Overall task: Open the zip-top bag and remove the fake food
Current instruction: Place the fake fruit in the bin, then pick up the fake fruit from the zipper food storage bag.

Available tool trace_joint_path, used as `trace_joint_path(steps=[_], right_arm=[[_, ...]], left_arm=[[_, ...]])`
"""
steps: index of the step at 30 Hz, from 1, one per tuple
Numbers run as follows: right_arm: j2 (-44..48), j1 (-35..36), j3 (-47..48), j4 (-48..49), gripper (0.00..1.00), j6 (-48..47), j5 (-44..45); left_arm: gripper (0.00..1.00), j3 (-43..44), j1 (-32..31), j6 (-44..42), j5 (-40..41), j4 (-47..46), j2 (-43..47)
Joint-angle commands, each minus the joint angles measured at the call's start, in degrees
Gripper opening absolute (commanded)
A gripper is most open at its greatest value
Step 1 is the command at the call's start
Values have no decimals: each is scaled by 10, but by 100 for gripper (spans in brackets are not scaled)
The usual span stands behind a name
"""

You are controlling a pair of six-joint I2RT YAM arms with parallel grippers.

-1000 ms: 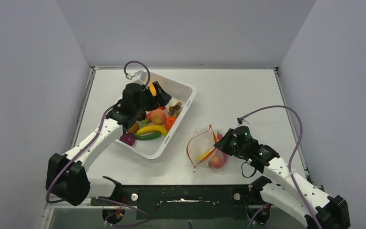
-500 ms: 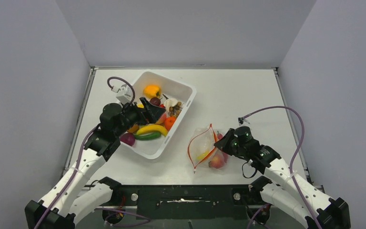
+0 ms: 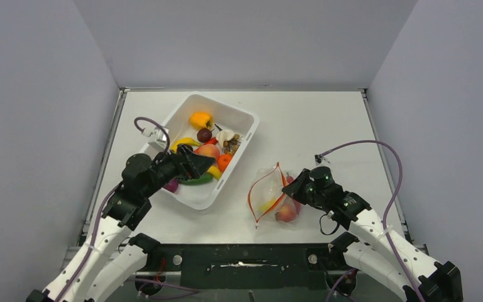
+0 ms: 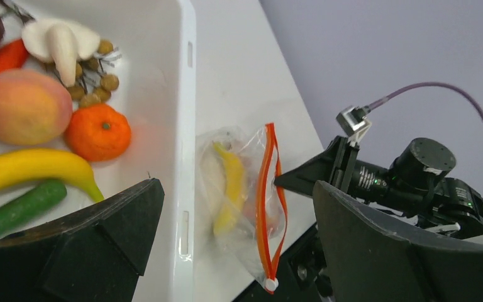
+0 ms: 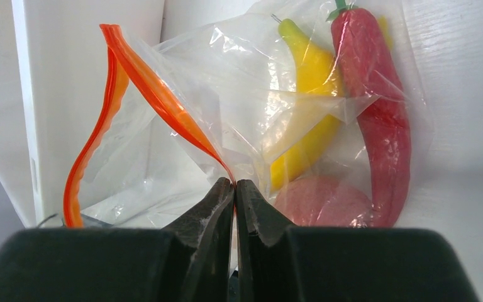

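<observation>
The zip-top bag (image 3: pixel 269 196) lies right of the tub, its orange zip strip (image 5: pixel 157 88) spread apart so the mouth gapes toward the tub. My right gripper (image 5: pixel 234 184) is shut on the strip's near lip, and from above the right gripper (image 3: pixel 287 185) sits at the bag's right edge. Inside the bag are fake food pieces: a yellow banana (image 5: pixel 311 107), a red chili (image 5: pixel 377 113) and a pink peach (image 5: pixel 324 201). My left gripper (image 3: pixel 196 166) hangs open and empty over the tub's near part, its jaws facing the bag (image 4: pixel 239 182).
The white tub (image 3: pixel 244 117) holds more toy food: a peach (image 4: pixel 22 107), an orange (image 4: pixel 97 132), a banana (image 4: pixel 31 167), a green cucumber (image 4: pixel 19 204) and a white mushroom (image 4: pixel 60 41). Its right rim (image 4: pixel 187 94) runs close beside the bag.
My left arm has drawn back from the tub's far side toward the near left, and its open gripper now points at the bag. The right gripper and the bag have not moved.
</observation>
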State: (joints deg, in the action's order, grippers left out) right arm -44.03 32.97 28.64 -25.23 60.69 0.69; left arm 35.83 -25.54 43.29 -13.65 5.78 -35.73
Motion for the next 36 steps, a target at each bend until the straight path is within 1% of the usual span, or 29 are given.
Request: trace_joint_path(steps=[1, 3, 5, 7, 8, 10, 11, 14, 19, 22, 24, 25, 27, 30, 33, 36], right_arm=[[-3, 0, -3, 49, 8, 13, -7], [-10, 1, -4, 62, 7, 16, -13], [-17, 1, -2, 68, 7, 16, -18], [-21, 4, 3, 69, 7, 14, -19], [-21, 6, 6, 69, 7, 12, -19], [-17, 9, 9, 68, 7, 7, -19], [-12, 10, 10, 69, 7, 5, -19], [6, 12, 8, 58, 7, 0, -11], [38, 12, 4, 43, 7, -1, -4], [48, 12, 9, 39, 7, -7, -3], [53, 12, 13, 37, 7, -12, -5], [54, 12, 15, 35, 7, -16, -9], [56, 12, 18, 28, 7, -22, -19], [67, 12, 16, 26, 7, -28, -26], [87, 13, 14, 26, 7, -29, -31], [112, 12, 14, 16, 7, -36, -36]], left_arm=[[90, 97, -52, 6, -35, 90, -94], [90, 134, -139, -31, 51, 118, -127], [90, 170, -237, -59, 139, 127, -169], [90, 201, -327, -83, 200, 132, -222], [90, 216, -353, -91, 216, 136, -251], [84, 243, -384, -109, 224, 137, -311], [82, 252, -395, -113, 226, 131, -335], [80, 258, -411, -113, 232, 95, -388], [69, 243, -410, -61, 282, 48, -423], [62, 237, -407, -51, 282, 17, -442], [47, 258, -406, -44, 294, 34, -462], [43, 271, -406, -38, 306, 50, -472], [42, 284, -406, -33, 316, 55, -480], [38, 273, -406, -27, 311, 32, -488], [35, 278, -406, -13, 320, 52, -513], [34, 275, -405, -7, 319, 58, -537]])
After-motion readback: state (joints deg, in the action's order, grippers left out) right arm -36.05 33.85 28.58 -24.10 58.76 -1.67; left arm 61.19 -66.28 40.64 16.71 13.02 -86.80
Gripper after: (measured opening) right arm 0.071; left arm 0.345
